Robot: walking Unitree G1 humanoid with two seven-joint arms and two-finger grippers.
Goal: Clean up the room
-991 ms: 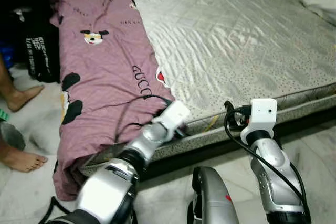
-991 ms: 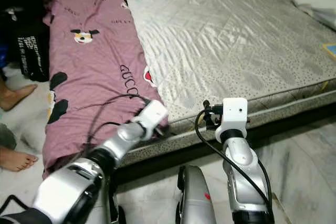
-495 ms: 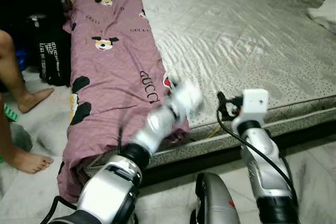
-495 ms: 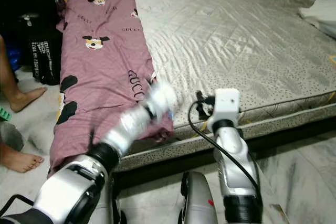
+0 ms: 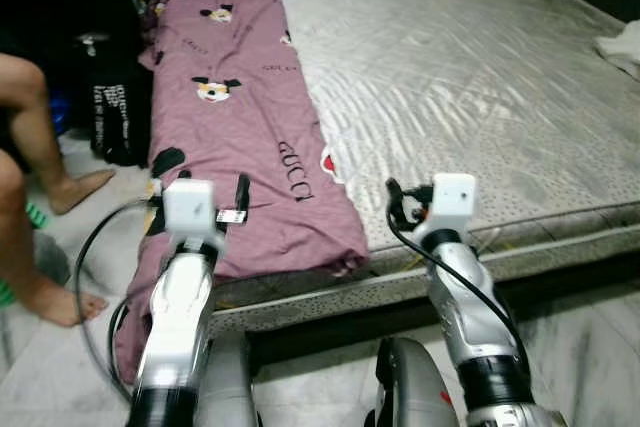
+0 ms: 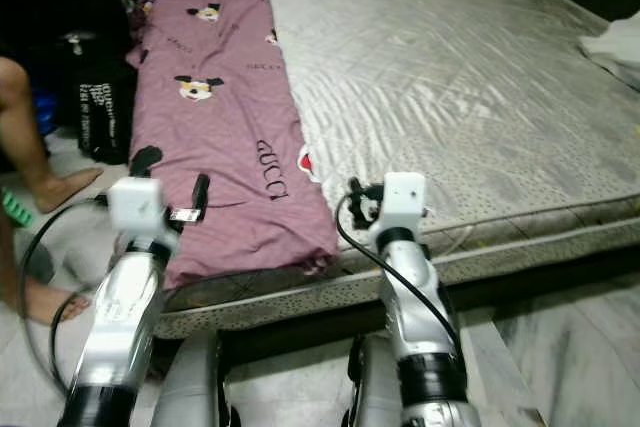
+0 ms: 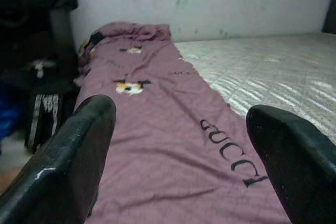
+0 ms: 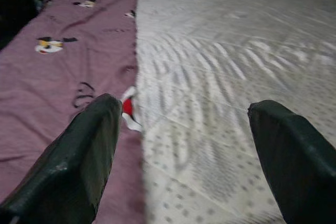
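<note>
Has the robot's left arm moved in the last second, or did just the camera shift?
Yes. The left gripper swung to the robot's left: it was over the purple sheet's near corner, and now it hangs by the sheet's left edge.

Person (image 5: 30, 187) cut off at the frame edge, just legs showing; white cloth (image 5: 622, 47) cropped too.

A mauve-pink blanket (image 5: 245, 117) printed with black-eared cartoon mouse faces and black lettering. It covers the left part of a pale grey quilted mattress (image 5: 470, 87) with small dark speckles. A black bag (image 5: 115, 117) bears white lettering.
</note>
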